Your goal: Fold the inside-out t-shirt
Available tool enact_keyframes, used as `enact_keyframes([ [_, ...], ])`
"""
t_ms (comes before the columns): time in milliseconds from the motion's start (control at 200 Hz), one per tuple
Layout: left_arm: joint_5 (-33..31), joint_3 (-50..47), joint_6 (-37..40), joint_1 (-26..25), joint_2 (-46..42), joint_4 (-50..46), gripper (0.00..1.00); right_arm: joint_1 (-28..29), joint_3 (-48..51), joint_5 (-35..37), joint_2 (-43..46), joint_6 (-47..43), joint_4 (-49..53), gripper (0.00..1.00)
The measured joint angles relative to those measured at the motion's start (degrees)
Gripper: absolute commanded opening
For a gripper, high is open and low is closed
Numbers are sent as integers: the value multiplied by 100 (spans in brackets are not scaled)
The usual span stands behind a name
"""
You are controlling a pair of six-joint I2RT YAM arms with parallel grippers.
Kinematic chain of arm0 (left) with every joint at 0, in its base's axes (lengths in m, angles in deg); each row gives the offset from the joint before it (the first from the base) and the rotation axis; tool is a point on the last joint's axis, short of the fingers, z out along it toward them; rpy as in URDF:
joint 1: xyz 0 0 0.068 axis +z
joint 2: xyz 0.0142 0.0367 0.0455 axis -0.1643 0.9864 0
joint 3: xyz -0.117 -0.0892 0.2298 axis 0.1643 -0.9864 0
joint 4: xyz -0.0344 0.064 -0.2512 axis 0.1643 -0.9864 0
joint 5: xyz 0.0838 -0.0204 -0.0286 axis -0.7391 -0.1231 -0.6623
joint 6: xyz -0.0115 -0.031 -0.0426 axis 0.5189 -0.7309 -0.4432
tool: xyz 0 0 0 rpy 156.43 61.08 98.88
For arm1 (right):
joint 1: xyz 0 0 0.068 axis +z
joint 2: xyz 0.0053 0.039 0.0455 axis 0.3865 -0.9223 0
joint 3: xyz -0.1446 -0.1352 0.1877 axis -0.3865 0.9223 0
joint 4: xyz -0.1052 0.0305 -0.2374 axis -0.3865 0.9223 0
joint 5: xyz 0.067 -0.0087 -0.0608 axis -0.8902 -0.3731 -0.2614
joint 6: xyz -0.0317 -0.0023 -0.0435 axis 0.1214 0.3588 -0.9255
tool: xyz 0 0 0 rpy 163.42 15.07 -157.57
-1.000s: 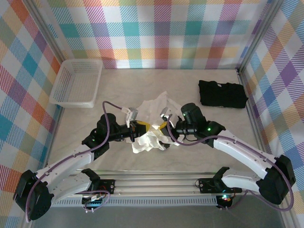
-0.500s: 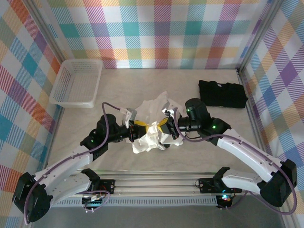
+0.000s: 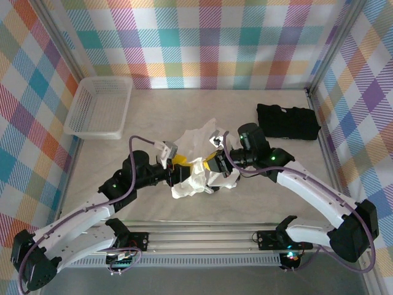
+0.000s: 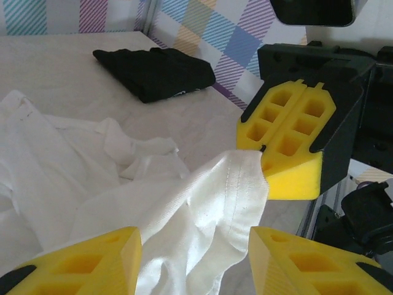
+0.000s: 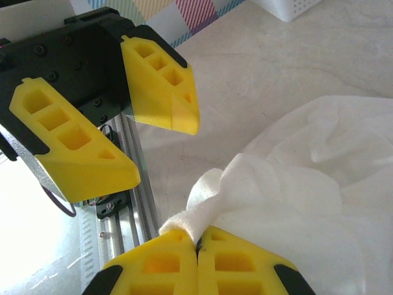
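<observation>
The inside-out t-shirt (image 3: 198, 153) lies crumpled in a white heap at the middle of the table, with both grippers meeting at its near edge. My right gripper (image 3: 213, 162) is shut on a stitched hem of the shirt (image 5: 245, 184), and a small roll of cloth sticks out past its jaws (image 5: 196, 255). From the left wrist, that right gripper (image 4: 265, 165) pinches the hem and holds it up. My left gripper (image 3: 178, 163) faces it, open. The lifted cloth (image 4: 184, 227) hangs between the left gripper's (image 4: 195, 261) spread fingers, unpinched. The right wrist view shows the left gripper (image 5: 153, 141) open too.
A white basket (image 3: 98, 106) stands at the far left. A black folded garment (image 3: 287, 121) lies at the far right, also seen as the dark bundle (image 4: 156, 72). The metal rail (image 3: 202, 236) runs along the near edge, and plaid walls close three sides.
My left gripper has opened and let go of the cloth, staying nearly in place. The right gripper stays shut on the hem and has shifted a little.
</observation>
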State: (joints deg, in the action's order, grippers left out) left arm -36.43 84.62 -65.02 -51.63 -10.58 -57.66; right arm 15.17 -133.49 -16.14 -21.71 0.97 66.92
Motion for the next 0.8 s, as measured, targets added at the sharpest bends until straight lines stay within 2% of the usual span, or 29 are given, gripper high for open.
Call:
enact_keyframes([
  [230, 439, 431, 129, -85, 929, -286, 48, -470, 0, -118, 319, 142, 116, 0],
  [345, 546, 535, 190, -170, 1222, -417, 40, -678, -22, -260, 382, 348, 111, 0],
  [455, 208, 730, 125, -195, 1449, -586, 32, -883, -35, -457, 382, 577, 85, 0],
  [590, -240, 911, 83, -195, 1644, -671, 32, -1139, -153, -673, 382, 824, 92, 0],
  [800, -356, 927, 90, -195, 1672, -791, 34, -1261, -522, -752, 284, 935, 66, 0],
])
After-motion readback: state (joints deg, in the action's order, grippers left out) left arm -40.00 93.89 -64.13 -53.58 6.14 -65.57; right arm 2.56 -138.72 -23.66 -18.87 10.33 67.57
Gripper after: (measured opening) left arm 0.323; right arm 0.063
